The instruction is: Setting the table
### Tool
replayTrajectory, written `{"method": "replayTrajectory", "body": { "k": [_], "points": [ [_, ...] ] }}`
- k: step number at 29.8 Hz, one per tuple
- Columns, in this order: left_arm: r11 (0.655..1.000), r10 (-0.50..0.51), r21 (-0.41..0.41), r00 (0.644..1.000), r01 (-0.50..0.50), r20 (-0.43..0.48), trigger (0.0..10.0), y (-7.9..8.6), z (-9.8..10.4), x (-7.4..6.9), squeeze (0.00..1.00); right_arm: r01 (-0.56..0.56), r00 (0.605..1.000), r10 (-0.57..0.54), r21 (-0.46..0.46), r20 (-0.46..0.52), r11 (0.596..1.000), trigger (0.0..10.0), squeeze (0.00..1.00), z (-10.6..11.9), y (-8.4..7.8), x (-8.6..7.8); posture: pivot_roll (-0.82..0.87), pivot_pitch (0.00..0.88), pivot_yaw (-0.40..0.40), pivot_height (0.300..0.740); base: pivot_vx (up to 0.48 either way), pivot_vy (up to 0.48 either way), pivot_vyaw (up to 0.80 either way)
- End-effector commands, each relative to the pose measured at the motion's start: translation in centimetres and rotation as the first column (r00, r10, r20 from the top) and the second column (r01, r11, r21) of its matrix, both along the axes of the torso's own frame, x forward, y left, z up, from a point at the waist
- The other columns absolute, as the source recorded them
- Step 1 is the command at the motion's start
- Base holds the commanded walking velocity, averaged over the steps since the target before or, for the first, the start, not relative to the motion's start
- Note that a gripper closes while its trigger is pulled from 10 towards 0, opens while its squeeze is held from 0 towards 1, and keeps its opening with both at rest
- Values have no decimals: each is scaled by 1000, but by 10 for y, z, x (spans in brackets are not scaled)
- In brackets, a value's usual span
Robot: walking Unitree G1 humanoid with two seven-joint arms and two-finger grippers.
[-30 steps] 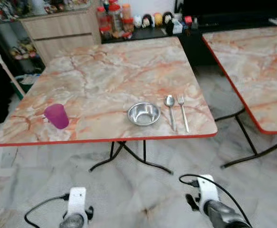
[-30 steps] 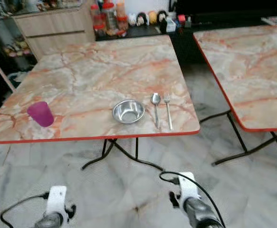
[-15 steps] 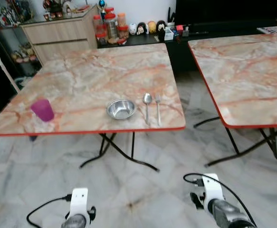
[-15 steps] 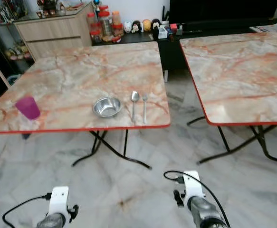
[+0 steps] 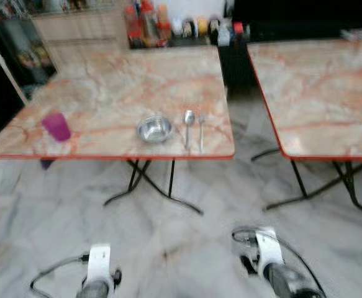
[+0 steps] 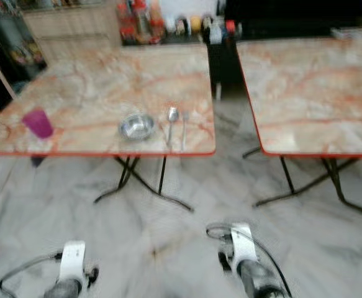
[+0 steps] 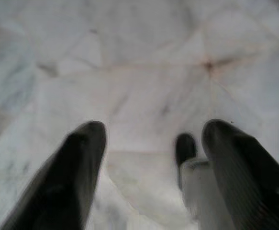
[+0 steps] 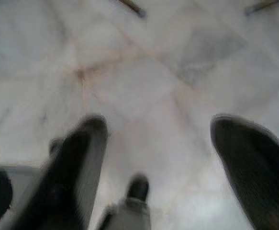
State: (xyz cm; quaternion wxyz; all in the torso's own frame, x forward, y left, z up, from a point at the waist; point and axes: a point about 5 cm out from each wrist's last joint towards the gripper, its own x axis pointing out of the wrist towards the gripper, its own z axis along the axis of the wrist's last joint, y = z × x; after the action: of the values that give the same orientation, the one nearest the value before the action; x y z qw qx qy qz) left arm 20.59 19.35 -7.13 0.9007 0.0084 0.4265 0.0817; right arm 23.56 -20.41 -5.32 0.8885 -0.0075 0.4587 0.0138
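We see a marble-patterned table point(image 5: 125, 93) with a red edge, and on it, close to its near edge, a small round steel bowl point(image 5: 154, 129) standing upright with its shiny hollow open to us. Just to the right of the bowl lie a spoon point(image 5: 188, 126) and then a fork point(image 5: 201, 131), side by side and slightly apart, heads toward the far side and handles pointing to the near edge. Well to the left, near the table's near left corner, a purple cup point(image 5: 57, 126) stands upright, far apart from the bowl.
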Motion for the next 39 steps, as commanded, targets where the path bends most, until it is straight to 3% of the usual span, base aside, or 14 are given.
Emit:
{"method": "replayTrajectory", "body": {
  "k": [1, 33, 39],
  "points": [
    [1000, 15, 7, 1000, -15, 18, 10000, 5, 4, 5, 0, -8, 1000, 8, 6, 4, 1000, 10000, 0, 1, 3, 3, -30, 41, 62, 740, 315, 0, 0],
    [1000, 18, 12, 1000, -18, 13, 10000, 5, 4, 6, 0, -19, 1000, 19, 6, -4, 1000, 10000, 0, 1, 3, 3, -26, 31, 56, 740, 320, 0, 0],
    [999, 17, 27, 1000, -17, 9, 10000, 6, 4, 6, 0, -19, 1000, 19, 9, -3, 1000, 10000, 0, 2, 3, 3, -23, 28, 54, 740, 86, 0, 0]
  ]
}}
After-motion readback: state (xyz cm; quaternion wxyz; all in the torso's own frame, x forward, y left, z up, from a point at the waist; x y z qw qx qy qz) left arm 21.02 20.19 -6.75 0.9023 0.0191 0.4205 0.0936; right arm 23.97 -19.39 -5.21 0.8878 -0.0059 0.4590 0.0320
